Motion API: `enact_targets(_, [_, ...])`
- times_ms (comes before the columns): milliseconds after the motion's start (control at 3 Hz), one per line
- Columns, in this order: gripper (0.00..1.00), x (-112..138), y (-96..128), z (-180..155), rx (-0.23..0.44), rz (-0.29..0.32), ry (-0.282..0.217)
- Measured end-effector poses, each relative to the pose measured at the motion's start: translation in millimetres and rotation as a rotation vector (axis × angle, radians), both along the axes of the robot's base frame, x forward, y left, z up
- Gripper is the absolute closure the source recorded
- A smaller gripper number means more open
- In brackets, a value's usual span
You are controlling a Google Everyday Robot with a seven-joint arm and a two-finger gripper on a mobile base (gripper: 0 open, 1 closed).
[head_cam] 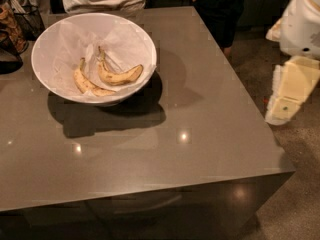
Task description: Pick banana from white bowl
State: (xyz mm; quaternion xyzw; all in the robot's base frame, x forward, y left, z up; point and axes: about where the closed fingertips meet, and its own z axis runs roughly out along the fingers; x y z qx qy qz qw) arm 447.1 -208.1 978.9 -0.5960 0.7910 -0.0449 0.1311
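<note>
**Hovering right of the desk [200, 134], pincer [288, 95] well apart from banana [120, 76]**

We saw the banana lying inside the bowl [92, 15], on crinkled paper [122, 39], just beside a slimmer, paler banana [83, 82]. The bowl stood on the desk's far left part. Our pincer hung off the desk's right side, over the floor. It was wide open.

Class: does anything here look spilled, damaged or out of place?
Nothing stands out. The banana and a slimmer banana lie intact inside the white bowl on the table; the claw hangs beyond the table's right edge.
</note>
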Motion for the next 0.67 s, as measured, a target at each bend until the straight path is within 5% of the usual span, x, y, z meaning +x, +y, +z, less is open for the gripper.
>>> enact_targets(333, [0.0, 53.3, 35.4, 10.1, -0.038, -0.023, 0.036])
enact_targets(667, [0.0, 61.9, 41.6, 13.2, -0.024, -0.016, 0.0])
